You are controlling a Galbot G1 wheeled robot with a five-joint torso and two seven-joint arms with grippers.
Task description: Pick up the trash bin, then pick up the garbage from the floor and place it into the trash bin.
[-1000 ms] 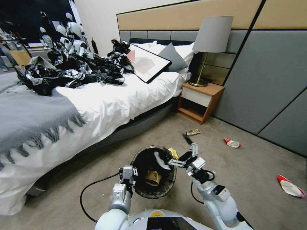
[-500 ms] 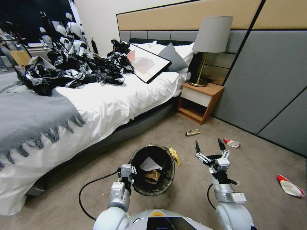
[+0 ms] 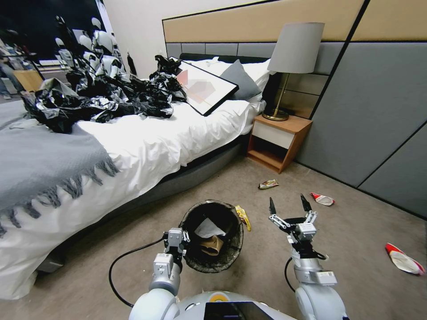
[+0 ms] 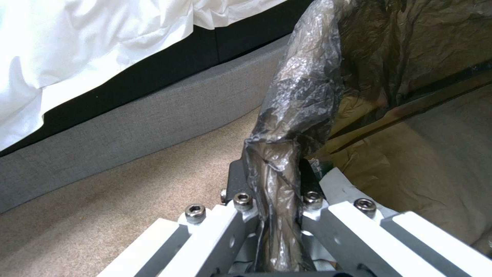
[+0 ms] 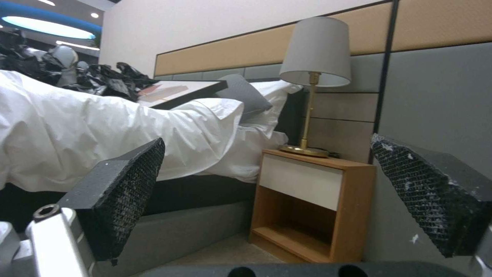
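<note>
The trash bin (image 3: 212, 268), lined with a black bag, hangs just above the carpet with my left gripper (image 3: 178, 242) shut on its near-left rim. The left wrist view shows the fingers (image 4: 241, 181) clamping the bag-covered rim (image 4: 307, 77). Inside lie a white paper scrap (image 3: 209, 229) and a brown paper bag (image 3: 212, 244). My right gripper (image 3: 288, 205) stands open and empty to the right of the bin, pads (image 5: 128, 184) wide apart. Garbage lies on the floor: a yellow packet (image 3: 243, 217) beside the bin, a wrapper (image 3: 268, 183) farther off, and red-and-white wrappers (image 3: 322, 198) (image 3: 404, 260) to the right.
The bed (image 3: 147, 146) runs along the left, piled with glossy black plastic sheets (image 3: 98, 98) and a framed picture (image 3: 202, 89). A wooden nightstand (image 3: 278, 140) with a lamp (image 3: 293, 53) stands ahead. A grey panelled wall (image 3: 378, 124) closes the right. A black cable (image 3: 129, 262) loops by the left arm.
My right gripper, which was already open at the bin, has swung right, away from the rim. The white scrap lies inside the bin. The left gripper stays clamped.
</note>
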